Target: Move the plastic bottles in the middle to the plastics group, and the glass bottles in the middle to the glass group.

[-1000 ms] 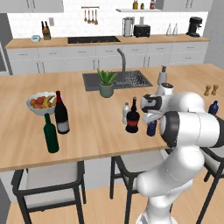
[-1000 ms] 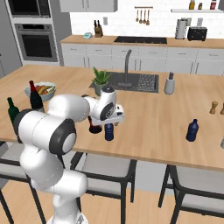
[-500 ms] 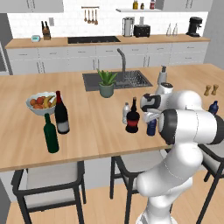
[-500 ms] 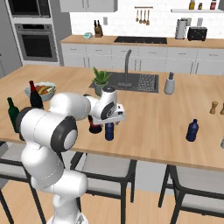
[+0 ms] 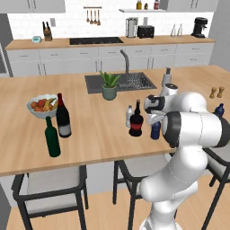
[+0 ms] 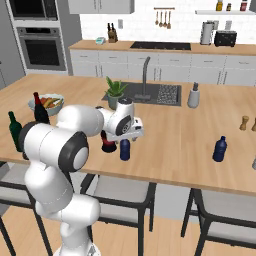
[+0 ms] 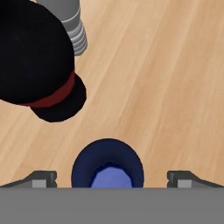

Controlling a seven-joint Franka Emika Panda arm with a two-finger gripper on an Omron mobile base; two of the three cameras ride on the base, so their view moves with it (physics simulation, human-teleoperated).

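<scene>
In the hand view I look straight down on the middle dark blue plastic bottle (image 7: 107, 164). My gripper (image 7: 112, 179) hangs open above it, one fingertip (image 7: 43, 178) on each side. The squat black red-banded glass bottle (image 7: 35, 61) stands close beside it, and the clear whitish bottle (image 7: 72, 22) is beyond. From the base, the blue bottle (image 5: 155, 130) sits under my hand, right of the black bottle (image 5: 136, 123) and the clear bottle (image 5: 129, 116). The plastics group's blue bottle (image 5: 219, 110) is far right. The green (image 5: 52, 137) and grey-labelled (image 5: 63, 117) wine bottles stand left.
A fruit bowl (image 5: 40, 105) sits behind the wine bottles. A potted plant (image 5: 109, 85) and the sink (image 5: 134, 81) lie beyond the middle bottles. Two brown shakers (image 5: 216, 92) and a grey dispenser (image 5: 167, 77) stand at the right. Stools (image 5: 49, 184) line the counter's near edge.
</scene>
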